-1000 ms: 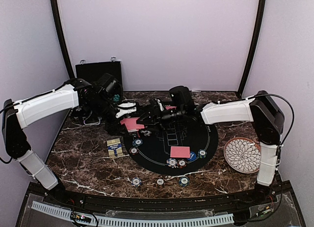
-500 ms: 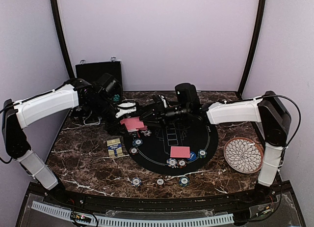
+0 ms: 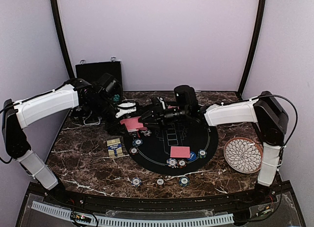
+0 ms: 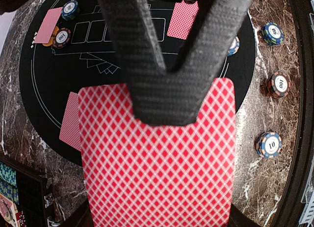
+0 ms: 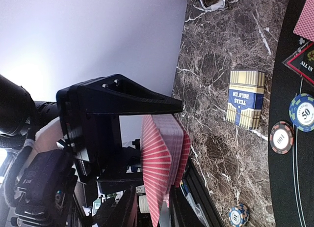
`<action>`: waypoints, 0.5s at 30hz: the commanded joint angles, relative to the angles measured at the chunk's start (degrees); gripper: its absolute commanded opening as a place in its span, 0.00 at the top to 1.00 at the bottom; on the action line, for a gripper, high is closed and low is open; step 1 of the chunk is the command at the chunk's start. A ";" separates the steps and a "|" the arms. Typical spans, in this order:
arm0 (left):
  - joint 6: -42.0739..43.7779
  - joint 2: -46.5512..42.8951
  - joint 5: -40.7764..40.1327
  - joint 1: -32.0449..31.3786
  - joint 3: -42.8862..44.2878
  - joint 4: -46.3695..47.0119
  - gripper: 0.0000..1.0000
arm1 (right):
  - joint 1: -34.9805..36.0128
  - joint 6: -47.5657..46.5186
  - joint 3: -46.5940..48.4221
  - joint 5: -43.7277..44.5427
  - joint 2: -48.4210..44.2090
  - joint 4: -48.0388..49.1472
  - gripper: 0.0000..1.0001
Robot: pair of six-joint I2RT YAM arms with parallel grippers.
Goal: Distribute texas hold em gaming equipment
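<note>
On a dark marble table (image 3: 83,163), poker chips (image 3: 160,182) are lined up just off the near edge of a round black mat (image 3: 162,138), and red-backed cards are laid at three spots on it. At the mat's far-left rim, a stack of cards (image 4: 157,178) is clamped by the left gripper (image 4: 167,109). The right gripper (image 3: 148,118) is held close beside it, and whether its jaws are open cannot be told.

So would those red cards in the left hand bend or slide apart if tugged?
Likely both. The red cards look thin, so they'd probably flex. Seen edge-on they splay unevenly in the left hand, so one would likely slip free.
</note>
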 commanded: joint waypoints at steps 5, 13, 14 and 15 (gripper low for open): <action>-0.01 -2.02 0.84 0.11 0.78 -0.15 1.00 | 0.89 2.85 -1.23 -1.89 2.00 5.78 0.85; 0.01 -2.18 0.69 0.09 0.48 -0.07 1.00 | -0.69 3.34 -1.78 -1.66 -0.84 6.26 1.00; 0.00 -2.24 0.64 0.08 0.40 -0.07 1.00 | -1.08 3.21 -1.96 -1.54 -1.52 6.09 1.00; 0.00 -2.25 0.64 0.08 0.37 -0.06 1.00 | -1.39 3.11 -2.22 -1.47 -2.09 6.02 1.00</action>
